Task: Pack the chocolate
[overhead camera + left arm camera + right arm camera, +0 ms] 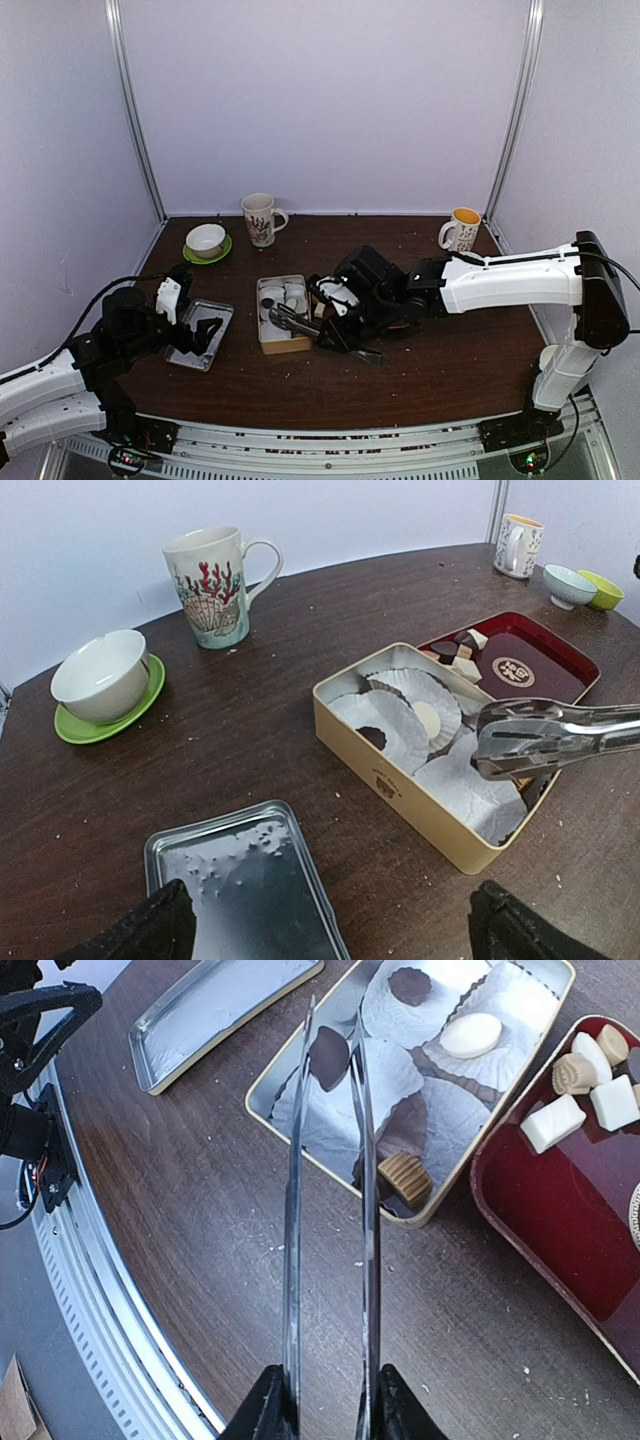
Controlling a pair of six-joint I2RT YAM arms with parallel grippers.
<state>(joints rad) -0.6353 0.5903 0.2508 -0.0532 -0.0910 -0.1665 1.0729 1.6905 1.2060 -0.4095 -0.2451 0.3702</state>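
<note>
My right gripper (325,1400) is shut on the handle end of long metal tongs (292,1210). A dark round chocolate (328,1057) sits between the tong tips, above a paper cup in the cream box (262,1088). In the box's cups lie a dark piece (408,985), a white oval (471,1035) and a tan ridged piece (404,1178). More white and tan chocolate (553,1122) lies in the red tray (560,1230). My left gripper (335,925) is open and empty, low over the silver lid (240,880), left of the box (400,785).
A shell-patterned mug (215,585) and a white bowl on a green saucer (100,680) stand at the back left. Another mug (461,230) stands at the back right. The rail at the table's near edge (110,1290) is close behind the tongs.
</note>
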